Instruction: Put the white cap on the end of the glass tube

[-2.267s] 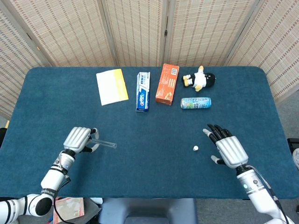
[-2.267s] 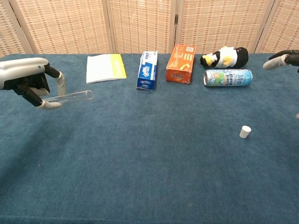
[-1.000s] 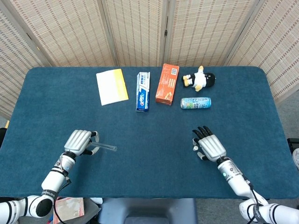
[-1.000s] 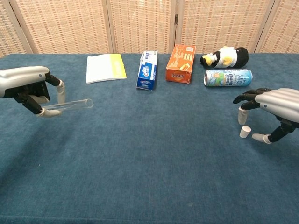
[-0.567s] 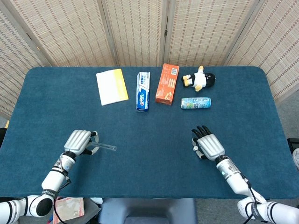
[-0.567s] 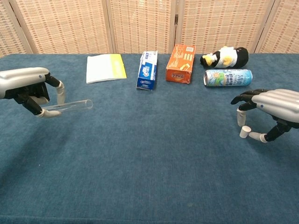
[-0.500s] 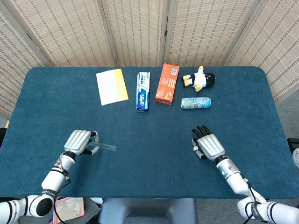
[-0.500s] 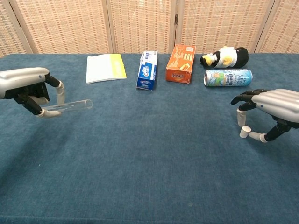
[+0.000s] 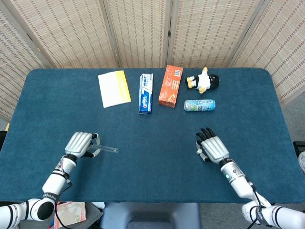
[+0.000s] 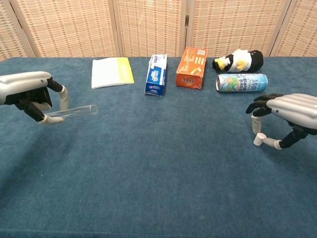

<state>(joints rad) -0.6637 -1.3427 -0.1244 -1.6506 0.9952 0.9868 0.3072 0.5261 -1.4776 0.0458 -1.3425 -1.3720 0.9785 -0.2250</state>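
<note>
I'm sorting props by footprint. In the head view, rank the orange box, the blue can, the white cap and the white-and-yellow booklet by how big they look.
1. white-and-yellow booklet
2. orange box
3. blue can
4. white cap, a speck mostly hidden by the right hand

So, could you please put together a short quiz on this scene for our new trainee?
1. True or false: the left hand holds the glass tube clear of the table.
2. Which lies nearest the white cap? A) yellow notepad B) drink can C) toothpaste box
3. Fill in: the right hand has its fingers around the ____, which sits on the table.

Key: 1 true; 2 B; 3 white cap.
</note>
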